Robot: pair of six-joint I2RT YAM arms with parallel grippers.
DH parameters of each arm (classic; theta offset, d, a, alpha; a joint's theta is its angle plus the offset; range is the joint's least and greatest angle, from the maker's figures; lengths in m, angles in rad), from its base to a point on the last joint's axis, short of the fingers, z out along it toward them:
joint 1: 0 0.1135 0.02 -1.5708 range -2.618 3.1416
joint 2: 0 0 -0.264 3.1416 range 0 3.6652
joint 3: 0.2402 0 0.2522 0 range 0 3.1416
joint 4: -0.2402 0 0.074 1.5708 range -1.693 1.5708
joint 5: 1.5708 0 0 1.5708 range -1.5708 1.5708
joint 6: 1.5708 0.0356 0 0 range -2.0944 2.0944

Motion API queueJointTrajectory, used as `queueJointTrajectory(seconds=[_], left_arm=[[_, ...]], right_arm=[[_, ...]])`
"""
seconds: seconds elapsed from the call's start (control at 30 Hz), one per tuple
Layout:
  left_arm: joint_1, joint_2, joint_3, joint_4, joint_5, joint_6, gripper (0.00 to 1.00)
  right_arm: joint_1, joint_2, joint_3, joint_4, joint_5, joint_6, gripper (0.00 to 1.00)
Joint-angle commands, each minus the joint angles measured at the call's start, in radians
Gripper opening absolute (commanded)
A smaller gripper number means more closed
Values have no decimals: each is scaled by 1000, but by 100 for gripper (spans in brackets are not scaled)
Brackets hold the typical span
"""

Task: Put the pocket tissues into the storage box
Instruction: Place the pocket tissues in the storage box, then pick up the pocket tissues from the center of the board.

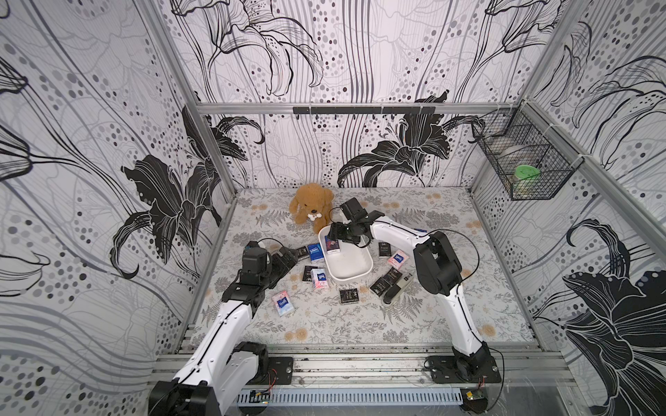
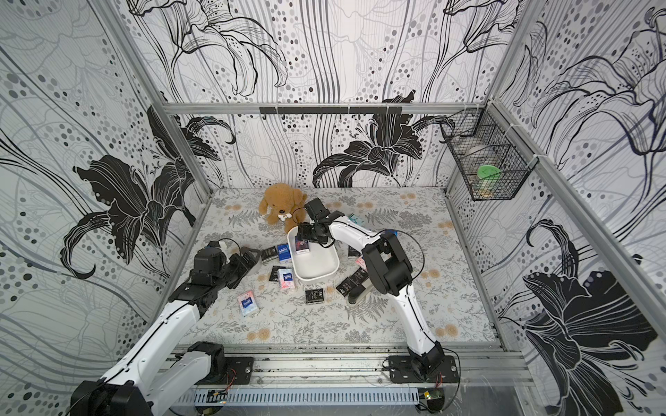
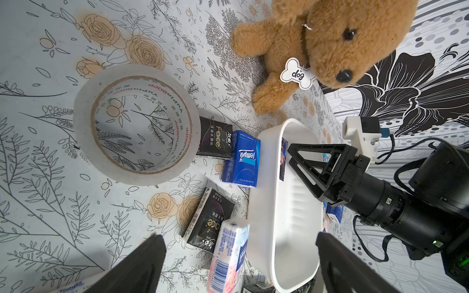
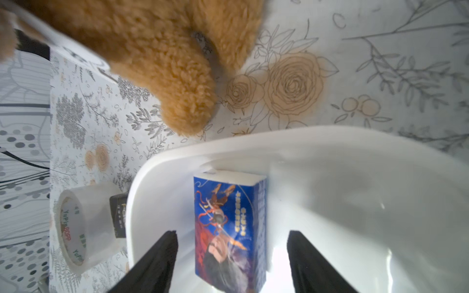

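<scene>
The storage box (image 1: 351, 279) is a white tray in the middle of the table, seen in both top views (image 2: 313, 279). One blue picture-printed packet of pocket tissues (image 4: 229, 228) lies flat inside it at its far end (image 1: 332, 245). My right gripper (image 4: 231, 232) hovers over that packet, open, with a gap between each finger and the packet. My left gripper (image 3: 238, 236) is wide open and empty, left of the box, above a pink-white packet (image 3: 228, 258) and a black one (image 3: 208, 218). More packets lie around the box: blue (image 1: 314, 250), black (image 1: 349, 296), pink (image 1: 283, 303), pink (image 1: 398, 258).
A brown plush dog (image 1: 311, 207) sits just behind the box. A roll of clear tape (image 3: 134, 124) lies left of the packets. A black-and-silver stapler (image 1: 396, 290) lies right of the box's near end. A black wire basket (image 1: 522, 162) hangs on the right wall.
</scene>
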Motion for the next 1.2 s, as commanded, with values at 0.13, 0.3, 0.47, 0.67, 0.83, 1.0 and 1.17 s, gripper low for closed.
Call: queueJointTrajectory(seconds=[0.13, 0.3, 0.47, 0.67, 0.83, 1.0, 1.17], left_arm=[[-16, 38, 32, 54, 26, -9, 97], [-55, 87, 57, 84, 25, -14, 97], [-91, 142, 87, 100, 14, -17, 97], [-123, 181, 95, 133, 17, -27, 97], [-126, 198, 100, 136, 25, -33, 97], [-127, 198, 110, 116, 7, -31, 97], [-126, 199, 100, 112, 8, -25, 97]], right_arm=[[-14, -195, -60, -51, 104, -44, 74], [-93, -263, -121, -46, 106, -57, 74], [-198, -262, -119, -80, 101, -173, 74], [-284, -181, -42, -141, 119, -374, 84], [-303, -83, 71, -171, 115, -522, 97], [-304, 67, 263, -263, 133, -645, 96], [-303, 138, 346, -306, 183, -748, 96]])
